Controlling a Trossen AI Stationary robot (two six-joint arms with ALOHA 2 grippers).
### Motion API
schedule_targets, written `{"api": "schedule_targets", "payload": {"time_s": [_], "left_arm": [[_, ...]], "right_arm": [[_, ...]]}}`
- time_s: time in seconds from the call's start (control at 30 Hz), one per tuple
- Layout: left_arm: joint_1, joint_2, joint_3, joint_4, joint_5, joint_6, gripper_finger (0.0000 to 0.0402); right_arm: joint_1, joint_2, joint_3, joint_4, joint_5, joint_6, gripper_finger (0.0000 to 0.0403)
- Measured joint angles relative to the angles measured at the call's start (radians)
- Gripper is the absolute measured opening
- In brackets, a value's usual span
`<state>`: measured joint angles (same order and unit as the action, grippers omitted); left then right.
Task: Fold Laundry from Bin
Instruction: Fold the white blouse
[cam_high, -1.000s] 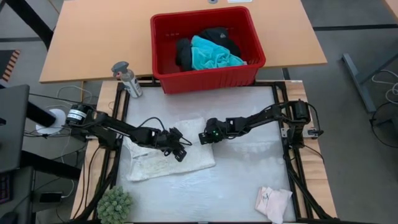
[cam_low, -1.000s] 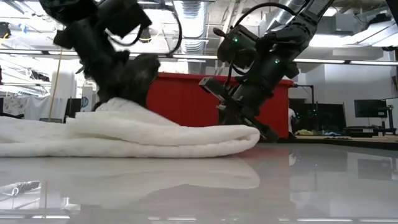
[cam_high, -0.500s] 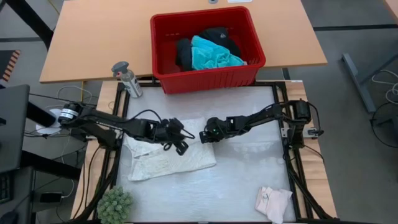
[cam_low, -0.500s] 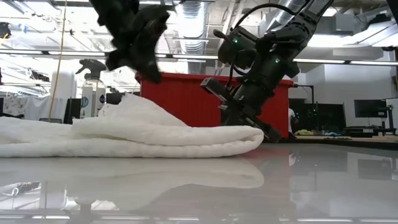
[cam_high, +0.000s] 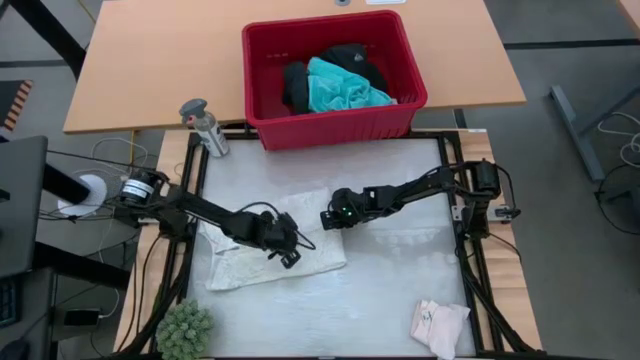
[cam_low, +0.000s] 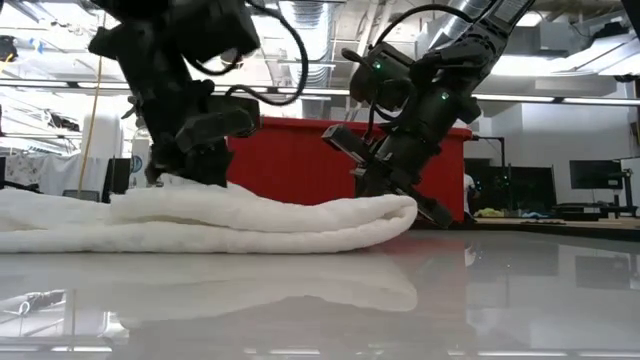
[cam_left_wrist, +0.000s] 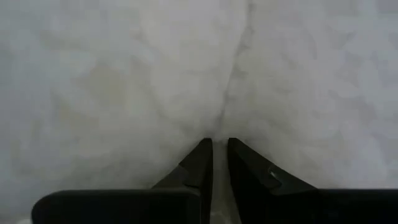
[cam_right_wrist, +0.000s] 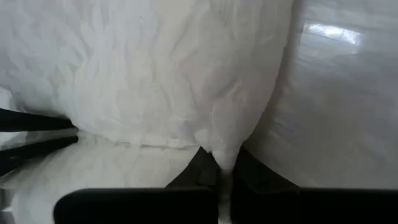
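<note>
High view: white top (cam_high: 270, 240) folded near counter's left edge. Right gripper (cam_high: 328, 220) jaws pinch its right edge; left gripper (cam_high: 287, 254) jaws nearly pressed together, tips on the cloth. Bin (cam_high: 262, 105) sits beyond far edge.

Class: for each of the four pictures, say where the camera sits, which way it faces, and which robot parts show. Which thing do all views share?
High: overhead, facing down on table, red bin, both arms.
Low: table height, facing level; both grippers on the white top.
Left wrist: left gripper pressing into the top.
Right wrist: right gripper pinching the top's edge.
Shared: the white top.
</note>
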<state>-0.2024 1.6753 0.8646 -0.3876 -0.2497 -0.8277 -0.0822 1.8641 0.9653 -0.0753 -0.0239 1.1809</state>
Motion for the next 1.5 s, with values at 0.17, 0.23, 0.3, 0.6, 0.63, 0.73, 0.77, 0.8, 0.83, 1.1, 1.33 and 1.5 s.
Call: {"api": "schedule_targets", "payload": {"time_s": [0.17, 0.23, 0.3, 0.6, 0.63, 0.73, 0.77, 0.8, 0.83, 1.1, 1.33, 1.5], "left_arm": [[-0.003, -0.060, -0.003, -0.069, -0.007, -0.048, 0.0043], [-0.006, -0.116, -0.005, -0.057, 0.001, -0.062, 0.0043], [-0.006, -0.170, -0.004, -0.041, 0.003, -0.075, 0.0043], [-0.029, -0.473, -0.002, -0.275, -0.104, -0.184, 0.0043], [-0.039, -0.495, -0.002, -0.313, -0.129, -0.197, 0.0043], [-0.072, -0.530, -0.016, -0.324, -0.145, -0.199, 0.0043], [-0.081, -0.531, -0.028, -0.296, -0.128, -0.201, 0.0043], [-0.093, -0.529, -0.046, -0.268, -0.106, -0.209, 0.0043], [-0.105, -0.523, -0.066, -0.239, -0.091, -0.218, 0.0043], [-0.159, -0.413, -0.242, 0.048, -0.182, -0.313, 0.0043], [-0.121, -0.308, -0.276, 0.221, -0.135, -0.275, 0.0043], [-0.116, -0.251, -0.275, 0.316, -0.135, -0.236, 0.0043]], "right_arm": [[-0.005, 0.000, 0.000, -0.007, 0.000, 0.000, 0.0034], [-0.009, 0.000, -0.001, -0.010, -0.001, 0.000, 0.0034], [-0.010, 0.000, -0.001, -0.010, -0.004, 0.000, 0.0034], [-0.011, -0.002, 0.001, -0.049, -0.005, -0.003, 0.0034], [-0.011, -0.003, 0.001, -0.063, -0.006, -0.003, 0.0034], [-0.011, -0.017, 0.002, -0.125, -0.008, -0.003, 0.0034], [-0.011, -0.029, 0.001, -0.154, -0.007, -0.003, 0.0034], [-0.011, -0.046, 0.001, -0.190, -0.003, -0.003, 0.0034], [-0.011, -0.064, -0.001, -0.233, 0.008, -0.006, 0.0034], [-0.041, -0.262, -0.008, -0.603, 0.133, -0.033, 0.0034], [-0.009, -0.409, -0.007, -0.774, 0.165, -0.037, 0.0033], [-0.010, -0.486, -0.006, -0.766, 0.187, 0.001, 0.0033]]}}
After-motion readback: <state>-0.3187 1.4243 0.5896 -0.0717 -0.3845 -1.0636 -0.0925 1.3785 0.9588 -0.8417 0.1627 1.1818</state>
